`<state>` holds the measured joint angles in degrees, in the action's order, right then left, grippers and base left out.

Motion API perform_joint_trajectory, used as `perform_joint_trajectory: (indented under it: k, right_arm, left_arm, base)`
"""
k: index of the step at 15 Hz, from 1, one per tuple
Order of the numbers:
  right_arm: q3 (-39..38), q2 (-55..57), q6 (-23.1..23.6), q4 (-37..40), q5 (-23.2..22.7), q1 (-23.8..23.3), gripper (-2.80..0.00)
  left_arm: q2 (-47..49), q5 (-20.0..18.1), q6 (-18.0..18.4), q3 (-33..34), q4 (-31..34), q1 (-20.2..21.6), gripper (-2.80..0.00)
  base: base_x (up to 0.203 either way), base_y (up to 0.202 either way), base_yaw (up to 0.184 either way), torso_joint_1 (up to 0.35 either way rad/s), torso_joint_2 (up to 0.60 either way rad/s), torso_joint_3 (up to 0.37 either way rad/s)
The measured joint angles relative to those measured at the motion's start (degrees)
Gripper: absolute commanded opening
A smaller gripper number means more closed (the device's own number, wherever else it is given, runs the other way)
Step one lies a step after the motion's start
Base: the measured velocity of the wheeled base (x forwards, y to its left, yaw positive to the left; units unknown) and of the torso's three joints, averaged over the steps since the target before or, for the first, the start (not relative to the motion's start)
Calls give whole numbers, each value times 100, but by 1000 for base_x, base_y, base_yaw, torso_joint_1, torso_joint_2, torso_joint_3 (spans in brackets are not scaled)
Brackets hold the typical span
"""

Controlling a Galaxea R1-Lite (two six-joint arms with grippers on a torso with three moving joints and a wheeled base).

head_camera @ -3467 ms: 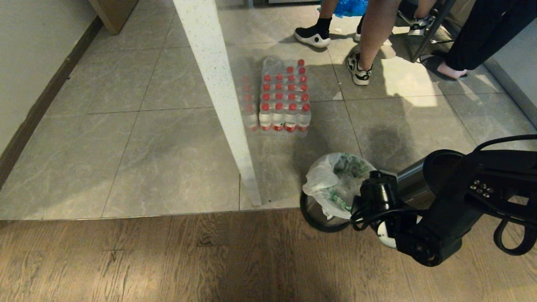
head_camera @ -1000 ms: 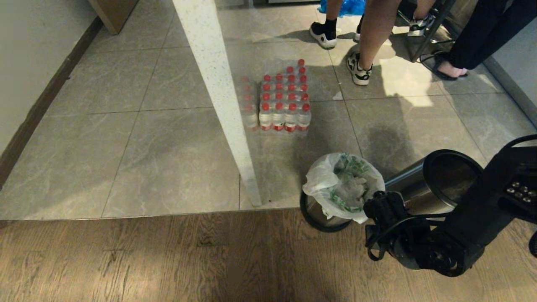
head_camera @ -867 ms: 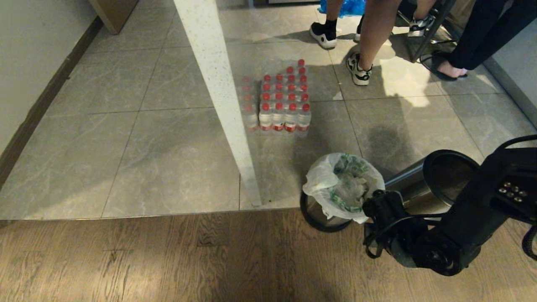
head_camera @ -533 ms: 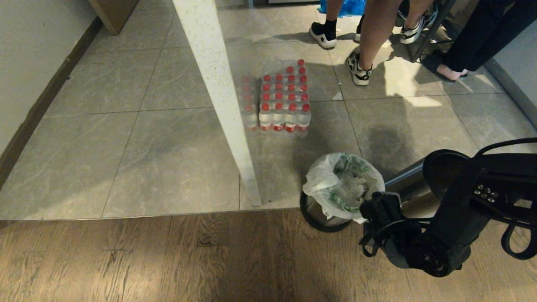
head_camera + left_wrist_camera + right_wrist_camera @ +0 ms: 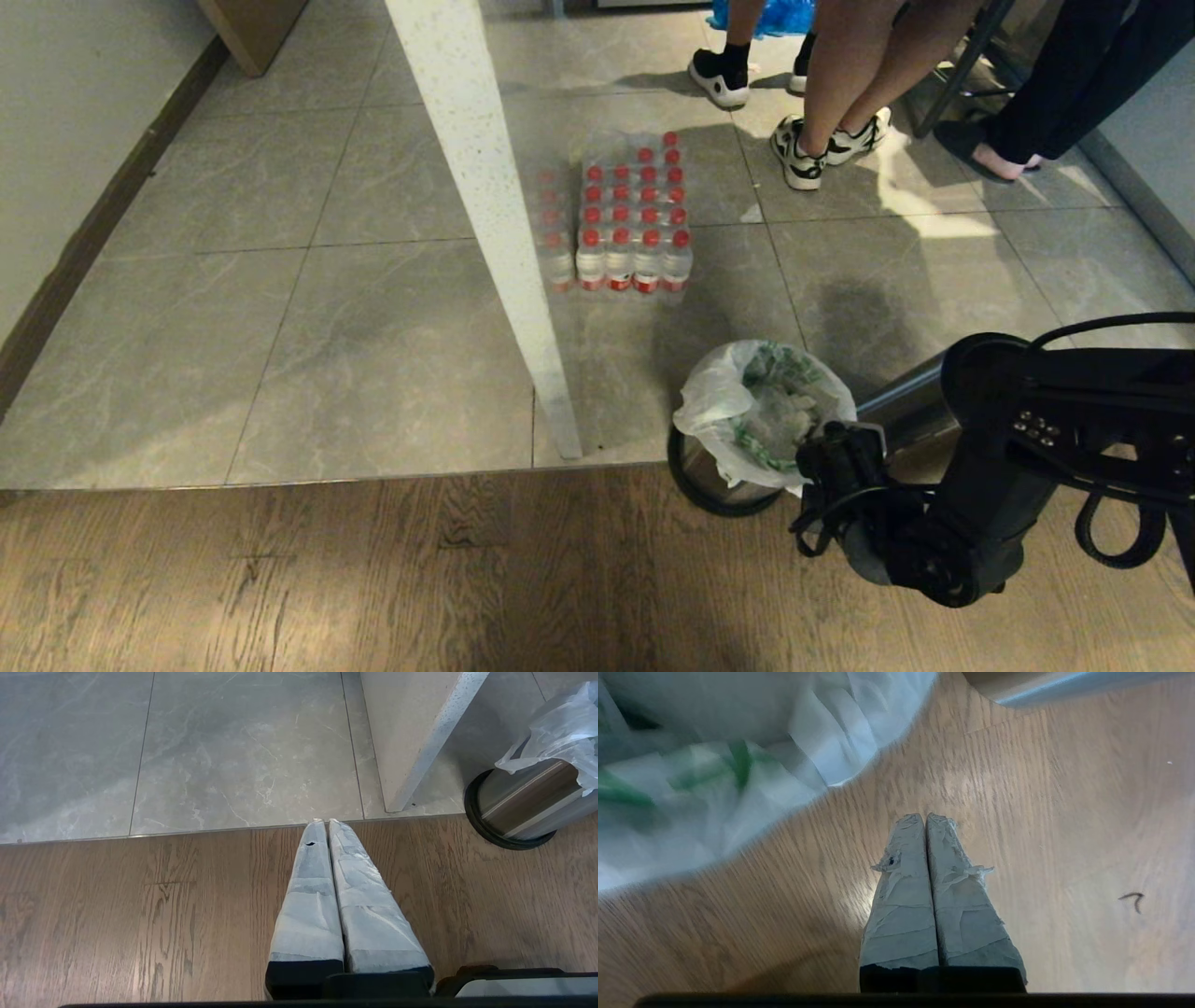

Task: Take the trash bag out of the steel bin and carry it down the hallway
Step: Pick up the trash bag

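Beside the steel bin: I have the right gripper point(image 5: 926, 817) low over the wood floor point(image 5: 373, 569), just off the bin's near side, on the side away from the pillar.
Steel bin: the steel bin point(image 5: 702, 469) stands upright at the seam where the wood floor meets the grey tiles point(image 5: 373, 355), close beside the foot of the white speckled pillar point(image 5: 485, 205).
Trash bag: the trash bag point(image 5: 761, 411) sits in the bin, its white film with green print folded out over the rim; not lifted yet, by my reading.
Right gripper state: fingers pressed together, nothing between them; in the right wrist view only bare wood lies under the tips.
Key relation: from the right gripper the bag's loose edge lies up and off to one side, toward the bin, near but not touching. The bin's long axis is vertical, so I judge the bag has to come straight up out of it.
Nearer arm: the right; it is almost at the bin.
Left gripper: the left gripper point(image 5: 327, 823) is parked over the wood on the far side of the pillar from the bin, fingers together, holding nothing.
Next move, as I judge it: part the right fingers and swing toward the overhanging film.
Second bin: a tipped bin point(image 5: 910, 401) lies just behind the steel bin.
Bystanders: people's legs point(image 5: 840, 84) stand well beyond the bin, past the pack of water bottles point(image 5: 630, 210).
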<state>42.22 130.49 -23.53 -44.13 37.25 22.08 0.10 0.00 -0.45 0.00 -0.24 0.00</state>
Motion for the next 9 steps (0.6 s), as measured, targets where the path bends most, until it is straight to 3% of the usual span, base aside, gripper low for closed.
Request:
perform_joint_trajectory:
  k: [9]
  right_arm:
    - [518,180,266,-618,97,-42,-280]
  left_arm:
    - [0,0,3,0,-5,0,-280]
  base:
    - [0,0,0,0,0,0]
